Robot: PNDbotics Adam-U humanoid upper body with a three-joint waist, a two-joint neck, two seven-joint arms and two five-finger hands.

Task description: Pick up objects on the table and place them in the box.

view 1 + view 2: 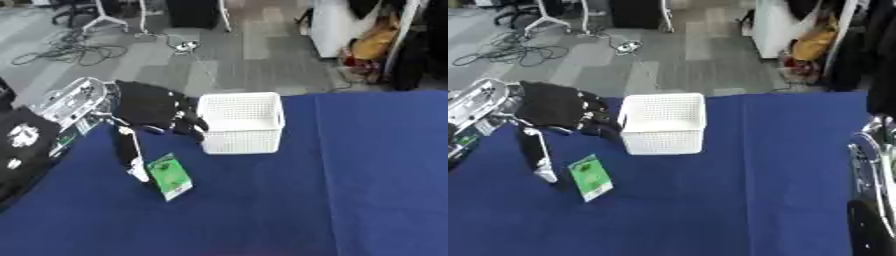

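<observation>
Left eye view shows my left hand, fingers relaxed and holding nothing, just left of the white box, while the green packet lying on the blue table looks light, thin and slippery, best pinched by its long edges.

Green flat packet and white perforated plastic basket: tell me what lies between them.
Only bare blue tablecloth lies between the green flat packet and the white perforated plastic basket, clearest in the left eye view.
</observation>
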